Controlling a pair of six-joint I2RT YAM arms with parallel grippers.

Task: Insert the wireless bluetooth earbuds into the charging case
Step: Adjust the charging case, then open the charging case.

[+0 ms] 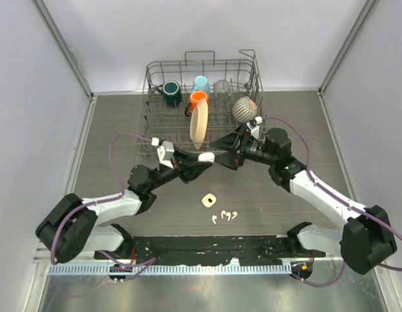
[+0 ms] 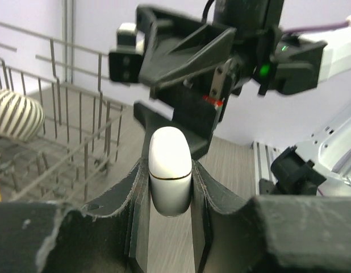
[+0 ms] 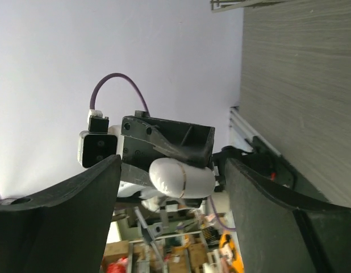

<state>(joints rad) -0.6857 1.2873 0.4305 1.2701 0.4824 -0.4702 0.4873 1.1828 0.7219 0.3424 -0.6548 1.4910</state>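
White and glossy, the charging case (image 2: 170, 170) is pinched at its lower half by the left fingers (image 2: 136, 196), which are closed narrowly on its two sides. It is held up in the air in front of the dish rack (image 1: 201, 63). The grip seems chosen to leave the part above the thin seam free, probably the lid, which looks shut. Facing it from the right, the right fingers (image 3: 79, 196) stand wide apart with nothing between them, the case lying in their gap but not touched. They are likely lined up to work the lid open.

Down on the bench (image 1: 318, 130), well apart from the case, lies a small cream square piece (image 1: 208, 200), and just to its right are the earbuds (image 1: 226, 216), none yet in the case.

From above, the black fingers of the left arm hide only the lower part of the case. Its hinge side is not visible in any view. The earbuds are too tiny to count surely, and I cannot tell whether the cream square is a second case or a cover.
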